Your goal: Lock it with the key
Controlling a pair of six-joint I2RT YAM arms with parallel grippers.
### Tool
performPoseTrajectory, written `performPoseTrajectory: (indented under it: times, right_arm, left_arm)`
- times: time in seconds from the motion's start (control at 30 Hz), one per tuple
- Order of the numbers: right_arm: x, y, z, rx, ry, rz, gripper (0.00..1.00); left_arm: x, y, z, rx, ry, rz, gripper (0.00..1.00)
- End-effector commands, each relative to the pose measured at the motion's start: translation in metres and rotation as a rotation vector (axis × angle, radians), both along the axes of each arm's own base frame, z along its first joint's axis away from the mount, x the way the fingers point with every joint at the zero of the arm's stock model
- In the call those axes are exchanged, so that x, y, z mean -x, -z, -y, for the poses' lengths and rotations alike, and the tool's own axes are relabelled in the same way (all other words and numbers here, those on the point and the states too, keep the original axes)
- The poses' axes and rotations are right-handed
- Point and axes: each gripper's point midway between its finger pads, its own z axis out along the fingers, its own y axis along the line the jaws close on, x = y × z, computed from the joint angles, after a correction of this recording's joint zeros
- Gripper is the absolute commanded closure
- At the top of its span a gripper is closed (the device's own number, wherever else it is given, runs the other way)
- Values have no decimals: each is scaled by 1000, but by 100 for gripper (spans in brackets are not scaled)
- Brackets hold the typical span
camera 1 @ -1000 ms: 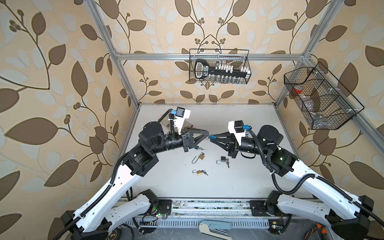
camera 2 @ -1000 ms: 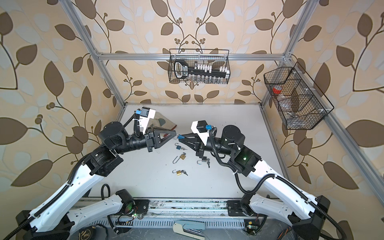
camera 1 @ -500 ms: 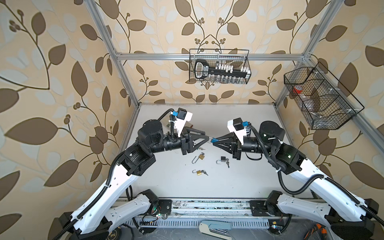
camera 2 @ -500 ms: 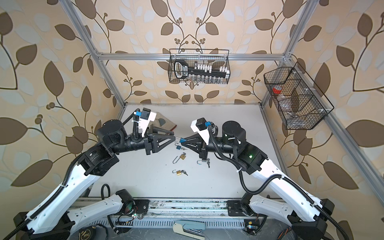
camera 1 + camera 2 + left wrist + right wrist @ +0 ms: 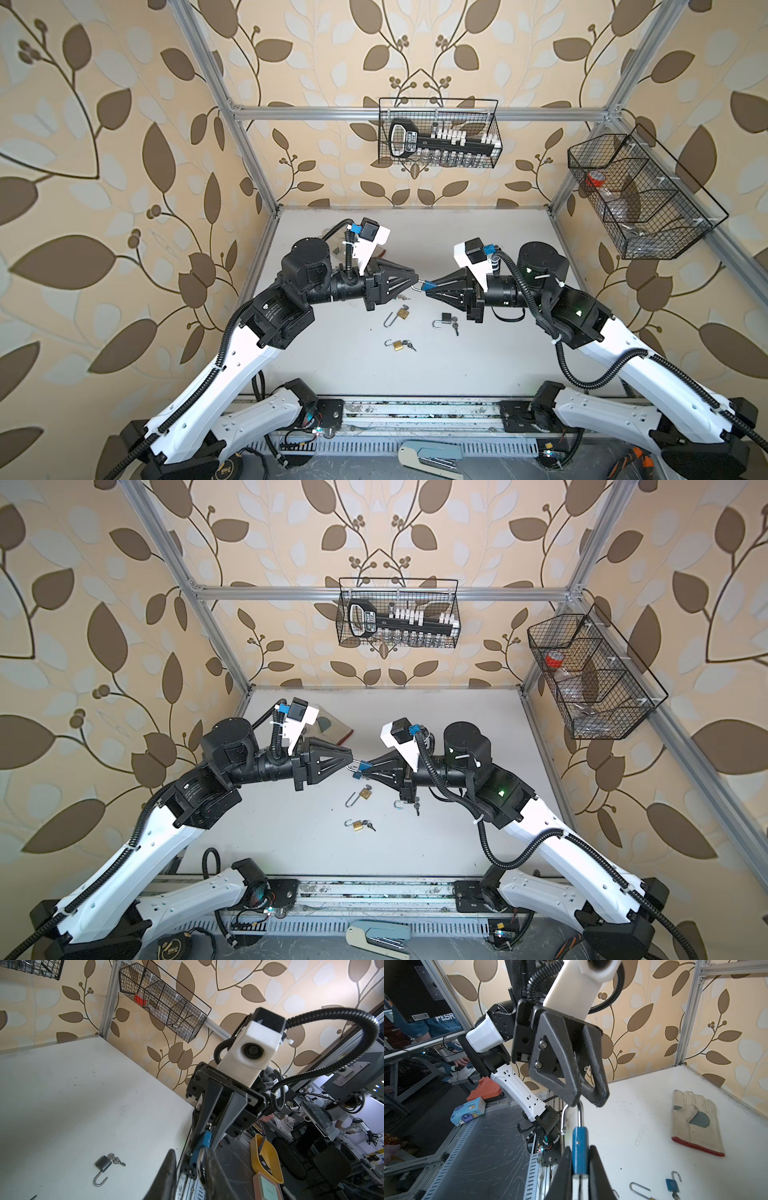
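A blue padlock (image 5: 579,1138) hangs above the table, my right gripper (image 5: 579,1150) shut on its body. Its silver shackle (image 5: 580,1113) stands unlatched, one leg free. The shackle's bend sits inside my left gripper (image 5: 188,1157), resting against one finger (image 5: 212,1167); a gap shows to the other finger, so the jaws stand a little apart. In both top views the left gripper (image 5: 417,277) and right gripper (image 5: 428,286) meet tip to tip over the table's middle. I cannot make out the key of this padlock; the right fingers hide its underside.
Below lie another blue padlock (image 5: 672,1185), two brass ones (image 5: 402,313) (image 5: 398,345) and a dark one (image 5: 446,318), all unlatched, some with keys. A work glove (image 5: 695,1122) lies at the back left. Wire baskets (image 5: 438,133) (image 5: 640,195) hang on the walls.
The left jaws widened and then narrowed again around the shackle. Both wrists kept about the same height and stay tip to tip; the right grip on the padlock is unchanged.
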Motion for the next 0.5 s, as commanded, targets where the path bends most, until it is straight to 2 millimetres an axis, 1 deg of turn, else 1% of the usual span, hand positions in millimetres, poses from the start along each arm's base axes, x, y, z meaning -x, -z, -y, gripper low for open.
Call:
performPoseTrajectory:
  times: [0.0,0.27,0.37,0.4,0.47]
  right_arm:
    - [6,-26,4,-52,-17,40,100]
    - [7,-28,3,-59,-26,31,100]
    - [11,-32,3,-68,-52,14,100]
    - [12,-33,1,-69,-70,2,100]
    - [16,-37,0,-76,-102,-17,100]
  left_arm:
    - [12,-19,-2,42,46,64,76]
    - [13,-18,-2,34,48,77,87]
    - [13,-17,-3,24,48,100,96]
    - [13,-17,-3,19,43,114,100]
    - [11,-17,-5,5,27,144,100]
